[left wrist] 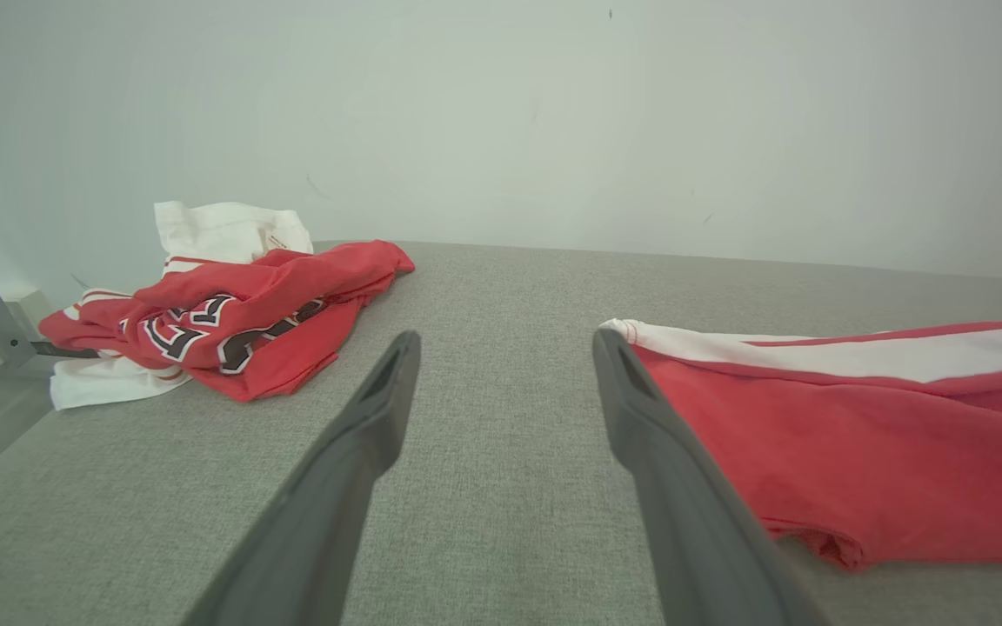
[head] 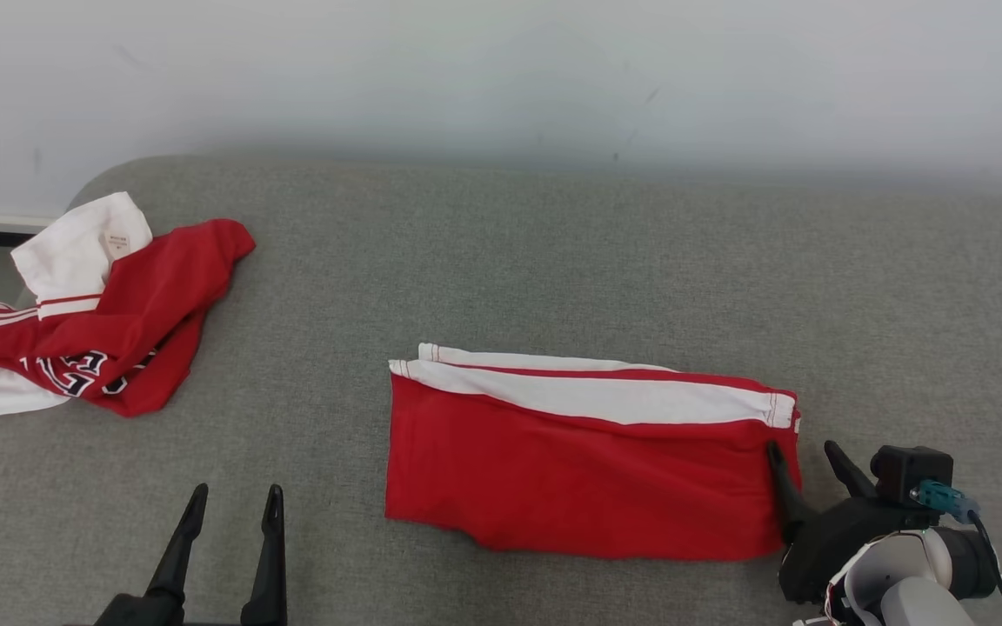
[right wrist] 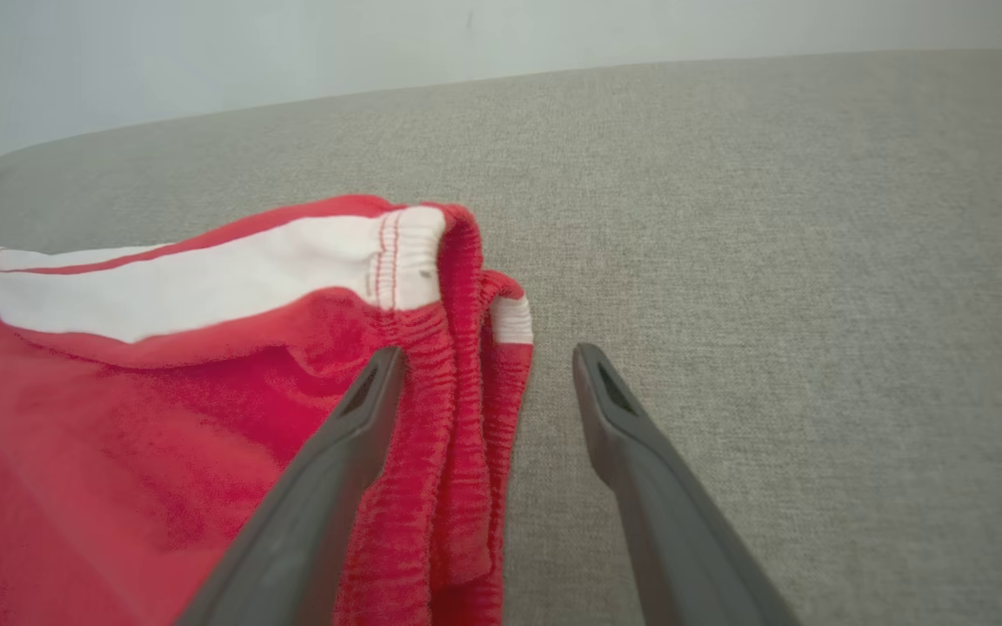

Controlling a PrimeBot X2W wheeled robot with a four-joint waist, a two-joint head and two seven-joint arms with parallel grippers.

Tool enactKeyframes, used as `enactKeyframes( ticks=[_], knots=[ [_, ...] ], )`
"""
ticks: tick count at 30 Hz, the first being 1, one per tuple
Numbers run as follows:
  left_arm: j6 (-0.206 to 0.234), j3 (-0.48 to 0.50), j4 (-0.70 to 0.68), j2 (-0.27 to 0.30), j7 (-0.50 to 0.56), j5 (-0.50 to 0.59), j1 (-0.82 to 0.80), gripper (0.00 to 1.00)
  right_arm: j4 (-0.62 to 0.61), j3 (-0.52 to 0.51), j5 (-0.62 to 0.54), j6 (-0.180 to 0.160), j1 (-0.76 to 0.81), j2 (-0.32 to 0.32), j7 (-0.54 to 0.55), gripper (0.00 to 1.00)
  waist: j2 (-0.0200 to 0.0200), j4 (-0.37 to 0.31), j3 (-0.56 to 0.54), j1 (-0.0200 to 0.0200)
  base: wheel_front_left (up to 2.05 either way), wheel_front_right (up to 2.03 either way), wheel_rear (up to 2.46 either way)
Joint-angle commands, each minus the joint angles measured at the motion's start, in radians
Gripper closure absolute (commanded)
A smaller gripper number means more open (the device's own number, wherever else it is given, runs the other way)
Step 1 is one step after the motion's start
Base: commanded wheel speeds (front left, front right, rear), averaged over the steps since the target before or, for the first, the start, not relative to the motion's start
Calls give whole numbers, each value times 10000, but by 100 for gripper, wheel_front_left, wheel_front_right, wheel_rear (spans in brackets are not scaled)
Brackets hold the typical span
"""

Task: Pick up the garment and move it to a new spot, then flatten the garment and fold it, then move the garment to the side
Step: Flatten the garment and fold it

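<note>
- The red shorts (head: 588, 469) lie pretty much in the middle of the grey surface (head: 553, 261), folded into a neat rectangle with the white stripe (head: 588, 396) along the far edge. I'd say the flatten-and-fold part is done.
- That leaves the last step: move the garment to the side.
- The right pincer (head: 801, 448) is down at the waistband (right wrist: 457, 348) end of the shorts, jaws wide apart and holding nothing. In the right wrist view one finger (right wrist: 314, 487) is over the red fabric and the other is over bare surface, so it straddles that edge. I can't tell if it's actually touching the cloth.
- The left pincer (head: 237, 491) hangs low near the front edge, well apart from the shorts. It's spread open too, with nothing between its fingers.
- Next move, my guess: the right pincer goes down and closes on the stacked waistband layers. It needs to catch all of them, or the fold opens up when the shorts get dragged or lifted.
- The left pincer could take the opposite end so the rectangle keeps its shape.
- There's a crumpled jersey (head: 110, 322) at the far left, red and white with lettering. That side is taken, so the bare right side looks like the easier drop spot.
</note>
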Motion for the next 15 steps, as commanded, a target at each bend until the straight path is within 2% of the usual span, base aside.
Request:
enactKeyframes(
  ticks=[1,12,13,14,15],
  knots=[
    [-10,-15,21,-39,-33,-5,-143,0,311,-44,57,11,-192,-56,-37,0,-1,83,114,-1,0,0,0],
    [0,-192,173,110,-33,-122,-308,0,2322,430,893,11,-702,155,256,0,-1,138,105,-1,0,0,0],
    [0,-220,198,128,-34,-134,-317,0,2464,529,998,11,-726,182,309,38,-1,145,81,-1,0,0,0],
    [0,-240,206,147,-33,-148,-319,0,2586,623,1074,11,-753,197,324,65,-1,147,66,-1,0,0,0],
    [-1,-270,227,158,-33,-161,-327,0,2691,682,1130,11,-784,184,292,70,-1,159,47,-1,0,0,0]
  ],
)
